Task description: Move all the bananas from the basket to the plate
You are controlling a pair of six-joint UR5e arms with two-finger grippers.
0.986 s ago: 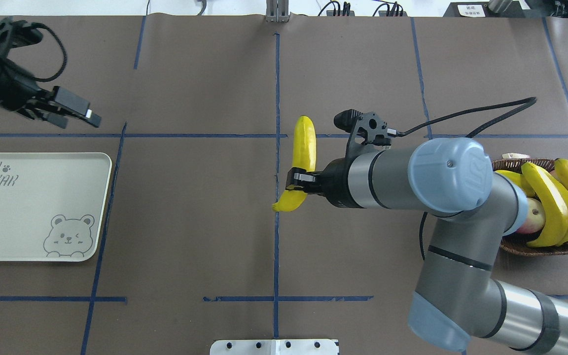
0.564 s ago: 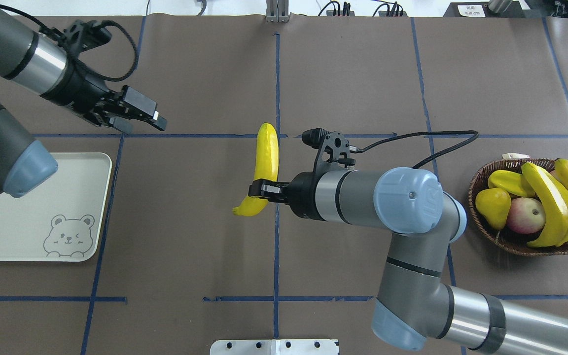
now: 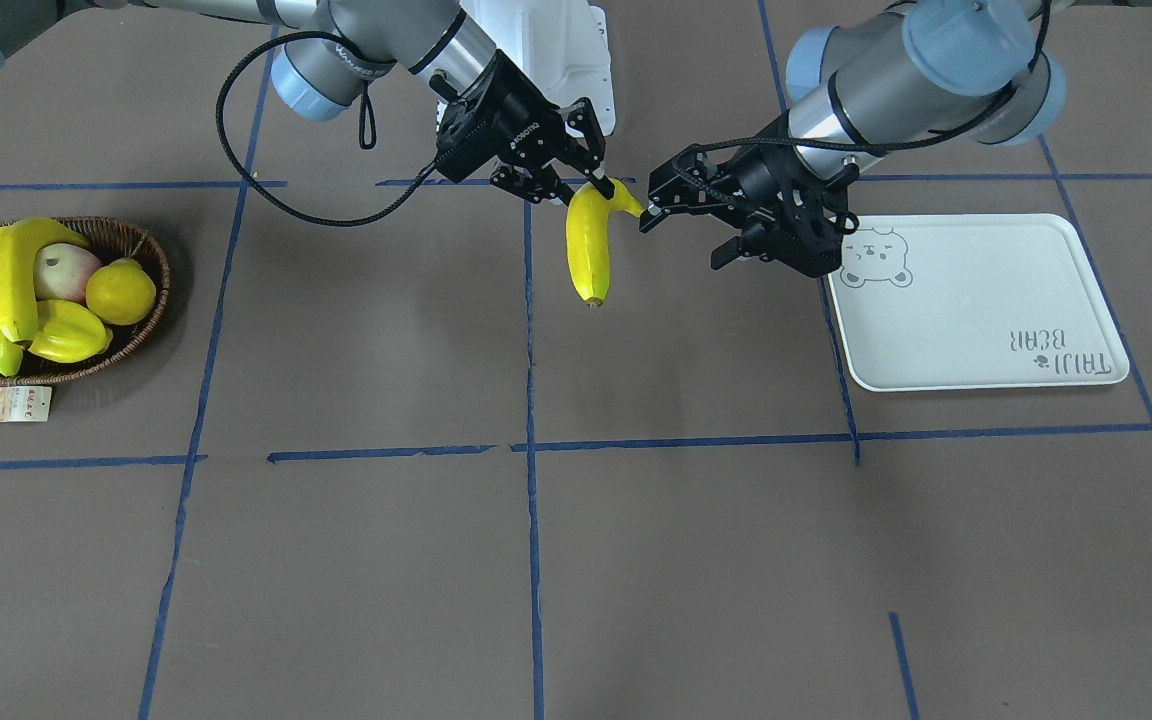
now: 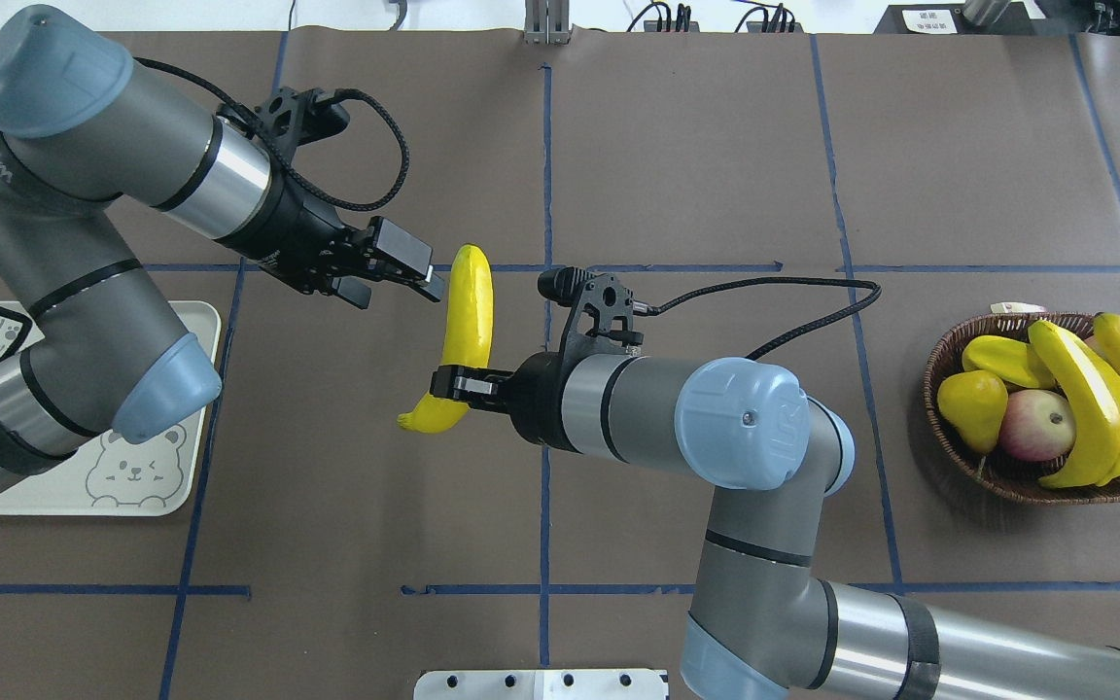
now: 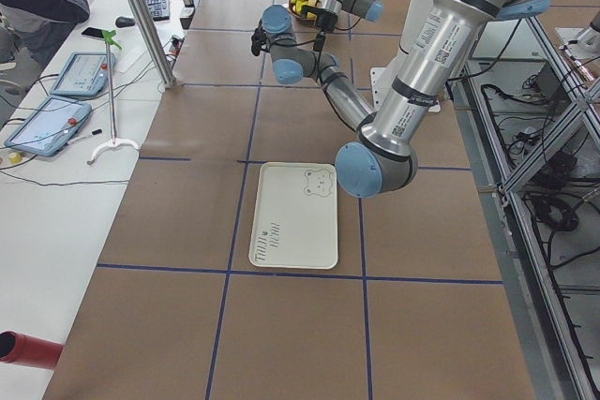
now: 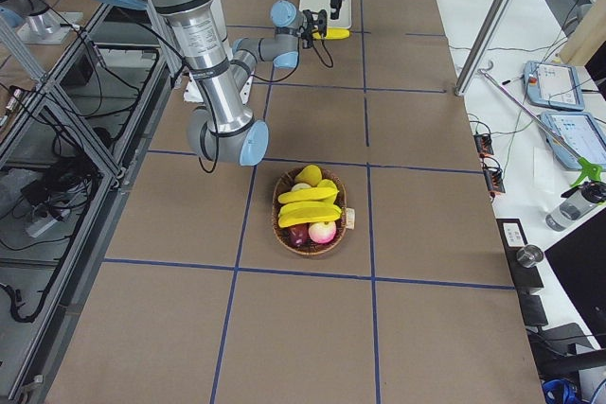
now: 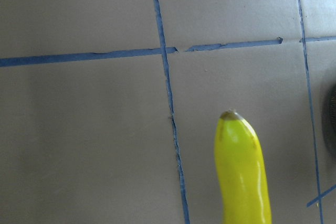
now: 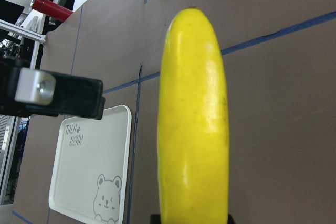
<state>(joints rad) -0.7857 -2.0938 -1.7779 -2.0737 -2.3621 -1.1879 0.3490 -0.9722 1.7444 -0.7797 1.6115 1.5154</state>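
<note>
Starting at the robot's edge and working outward. The plate (image 3: 986, 290) is sitting by the left edge of the tabletop, roughly halfway between the robot's edge and the far edge, with the left arm's elbow hanging over part of it.

Over by the right edge, about level with it, the basket (image 4: 1036, 491) is holding the rest of the bananas (image 4: 1090, 389), piled on its right-edge side. An apple (image 4: 1036, 428), a pear-ish yellow fruit (image 4: 970, 403) and a starfruit (image 4: 1007, 358) are crowding the other side. The paper tag (image 3: 19, 403) is lying flat on the table just past the basket, toward the far edge.

A bit further out, pretty much dead centre of the tabletop, the right gripper (image 4: 451, 384) is clamping one banana (image 4: 468, 311) near its stem end. The banana is riding up off the surface, with its blunt tip pointing at the far edge.

Farthest out, the left gripper (image 4: 404, 294) is hovering on the banana's left-edge side, jaws spread wide and gripping nothing. One fingertip is sitting just beside the banana, and honestly I can't tell if it's touching. In the right wrist view one of its fingers (image 8: 58, 97) is showing with bare table between it and the fruit.
</note>
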